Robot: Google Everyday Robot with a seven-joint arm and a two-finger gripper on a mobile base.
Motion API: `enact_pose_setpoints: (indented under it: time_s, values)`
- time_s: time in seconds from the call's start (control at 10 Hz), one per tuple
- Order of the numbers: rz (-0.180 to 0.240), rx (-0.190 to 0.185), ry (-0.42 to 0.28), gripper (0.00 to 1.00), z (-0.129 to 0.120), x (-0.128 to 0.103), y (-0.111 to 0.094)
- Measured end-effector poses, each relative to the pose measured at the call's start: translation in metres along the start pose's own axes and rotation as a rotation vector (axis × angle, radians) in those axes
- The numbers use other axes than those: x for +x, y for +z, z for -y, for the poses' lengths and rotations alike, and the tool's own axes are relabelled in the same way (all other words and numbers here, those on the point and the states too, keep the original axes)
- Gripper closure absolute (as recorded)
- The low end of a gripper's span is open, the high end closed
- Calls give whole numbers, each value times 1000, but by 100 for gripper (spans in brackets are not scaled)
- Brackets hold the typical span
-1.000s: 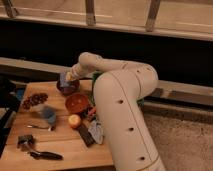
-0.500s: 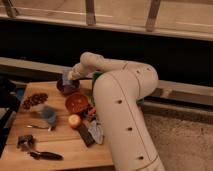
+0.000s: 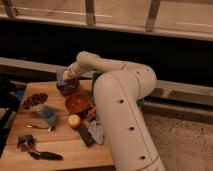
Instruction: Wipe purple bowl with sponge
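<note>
Claw moving above purple bowl at far edge of worktop. Finger state: shut. Sponge not discernible. Orange bowl just nearer than purple bowl. Wiping probably underway or stalled.

We cannot make out the gripper clearly at the upper left of the table: it is a pale smudge over the purple bowl, and any sponge there is too blurred for us to tell apart. The white arm hides the table's right side and is cut off by the bottom edge. At the lower left, the dark tool and the small object above it are too blurred to identify.
</note>
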Motion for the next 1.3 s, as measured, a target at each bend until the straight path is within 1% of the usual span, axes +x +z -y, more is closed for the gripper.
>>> enact_pose_setpoints:
  time_s: [0.1, 0.2, 0.3, 0.4, 0.6, 0.7, 0.9, 1.1, 1.2, 1.3]
  values:
    - [-14, -20, -1, 100, -4, 7, 1]
    - [-30, -28, 1, 100, -3, 15, -1]
    - [-40, -26, 6, 100, 1, 22, -7]
    - [-48, -16, 14, 100, 9, 27, -13]
    - [-46, 18, 21, 100, 22, 20, -22]
    - [-42, 28, 22, 100, 26, 16, -24]
    - [-28, 25, 26, 100, 30, 7, -23]
    - [-23, -5, 5, 100, 16, -8, -4]
    - [-23, -31, -8, 100, 5, -13, 10]
    - [-23, -50, -15, 100, -2, -14, 16]
